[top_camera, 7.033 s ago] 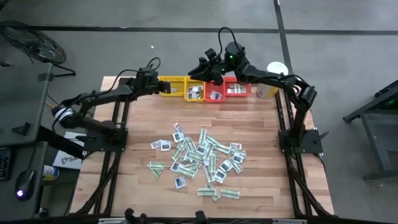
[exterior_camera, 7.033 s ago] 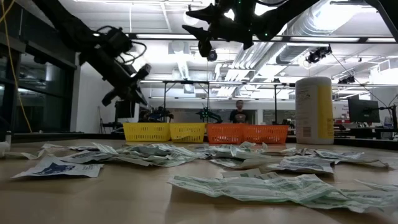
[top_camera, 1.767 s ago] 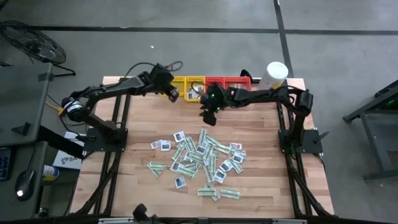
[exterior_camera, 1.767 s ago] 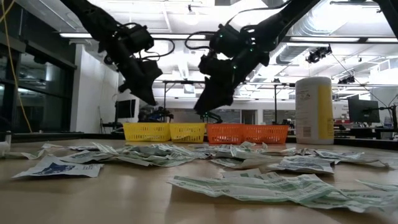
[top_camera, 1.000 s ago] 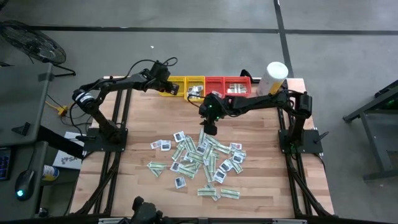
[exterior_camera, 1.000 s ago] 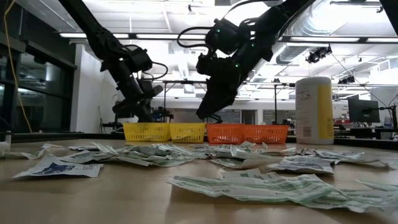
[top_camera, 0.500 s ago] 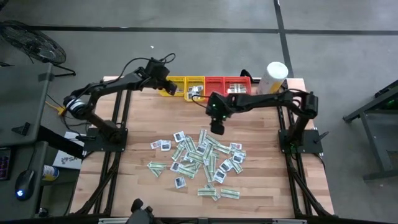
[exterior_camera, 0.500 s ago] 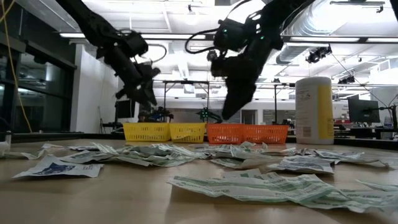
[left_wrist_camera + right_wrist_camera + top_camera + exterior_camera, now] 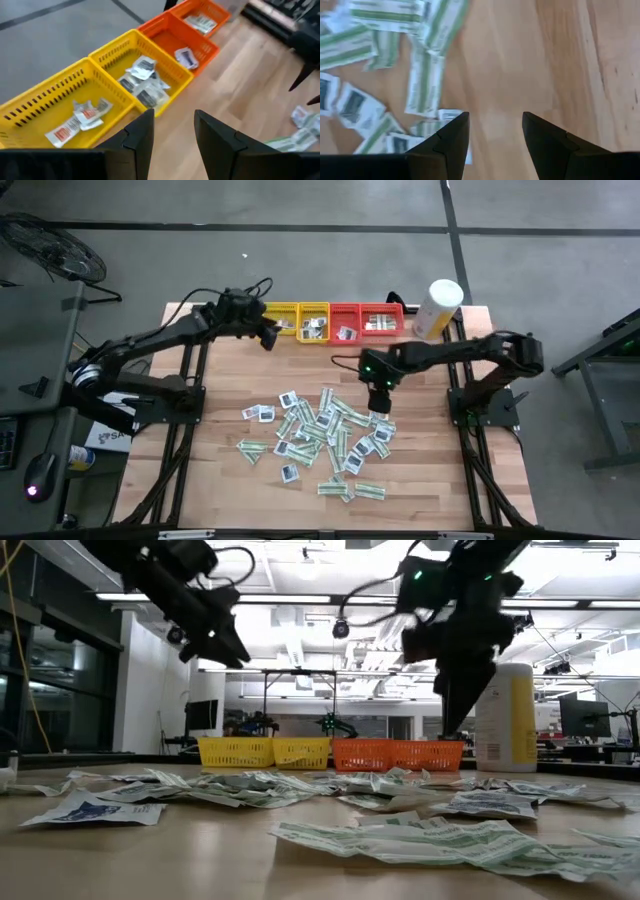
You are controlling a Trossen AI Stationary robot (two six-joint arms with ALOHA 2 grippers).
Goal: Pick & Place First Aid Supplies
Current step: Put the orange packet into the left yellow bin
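Two grippers are at work above the table [image 9: 420,470]. The left gripper [image 9: 172,131] hangs with its fingers [image 9: 141,135] spread and nothing between them, raised above the wood just on the near side of the leftmost yellow tray [image 9: 60,95], at the far left of the table. The right gripper [image 9: 492,131] also has its fingers [image 9: 451,136] spread apart and empty; it hovers over bare wood just beyond the far right edge of the heap of packets [image 9: 325,432].

That heap of white-and-green strips and small white squares with dark centres lies loose in the middle of the table, spreading toward the near edge. A few more packets lie inside the row of trays along the far edge: some in the leftmost yellow tray, a small pile in the second yellow tray [image 9: 150,65], one in the first red tray [image 9: 187,42], and some in the farthest red tray [image 9: 210,12].

A tall white-and-yellow canister [image 9: 438,308] stands at the far right, just beside the red trays.
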